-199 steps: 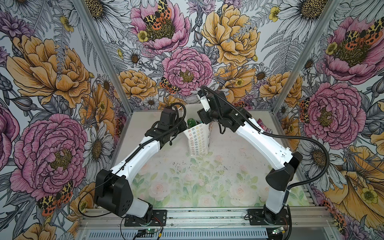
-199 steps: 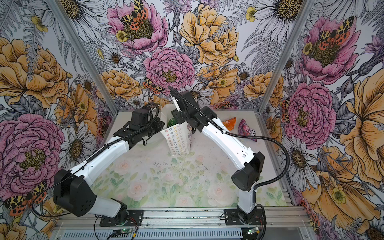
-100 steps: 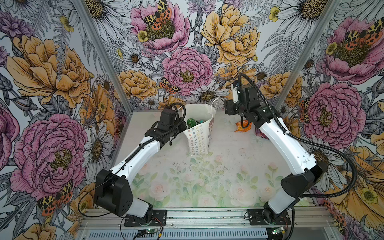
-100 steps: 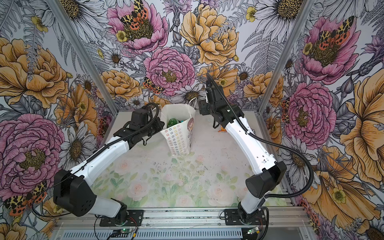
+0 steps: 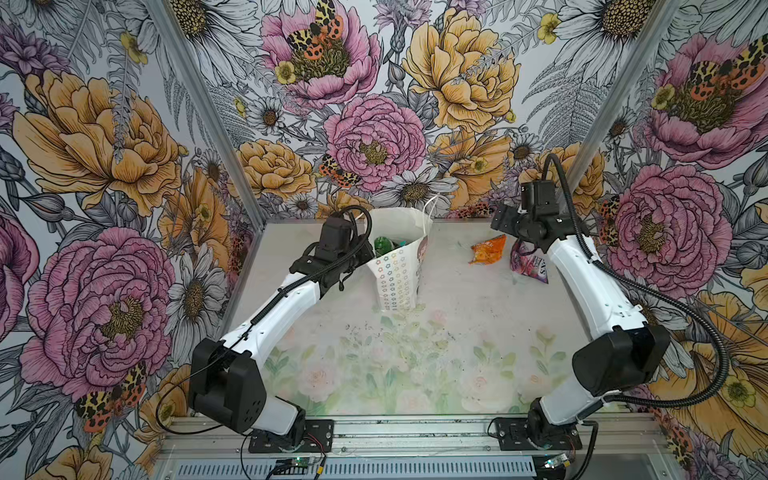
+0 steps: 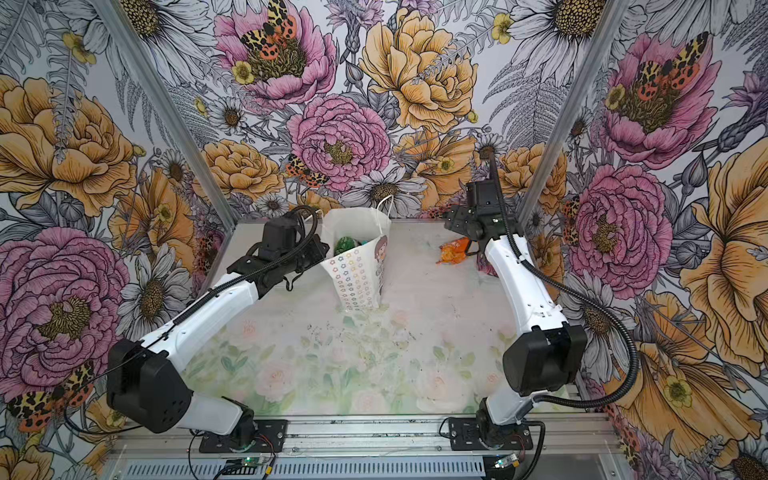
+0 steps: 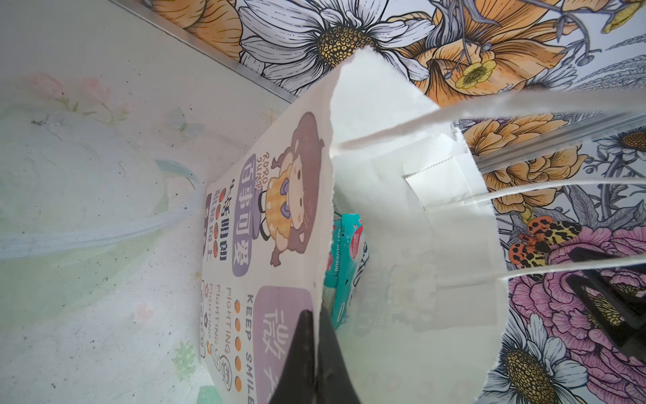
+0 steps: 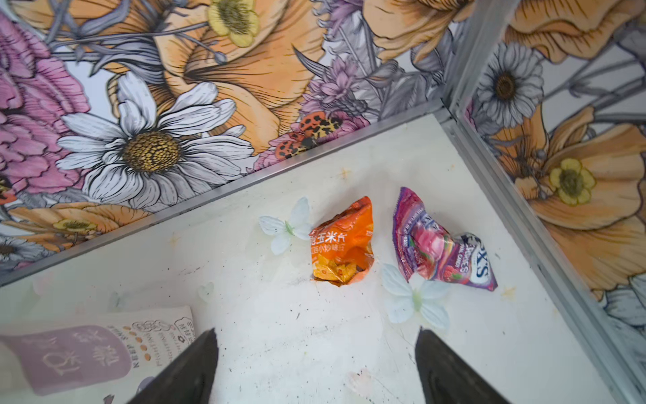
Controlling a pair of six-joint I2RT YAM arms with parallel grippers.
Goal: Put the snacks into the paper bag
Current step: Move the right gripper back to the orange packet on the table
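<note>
Right gripper [image 8: 316, 334] has left the bag [image 5: 397, 274], now hanging open and empty over orange packet [image 8: 342, 245] and purple packet [image 8: 433, 252], both outstanding; left gripper [image 7: 314, 316] stays clamped on its rim.

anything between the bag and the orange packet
Nothing but bare table lies between the bag and the orange packet; both top views show it.

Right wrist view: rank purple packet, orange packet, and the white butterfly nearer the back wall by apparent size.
1. purple packet
2. orange packet
3. white butterfly
All sit at similar camera distance, so the ranking holds.
</note>
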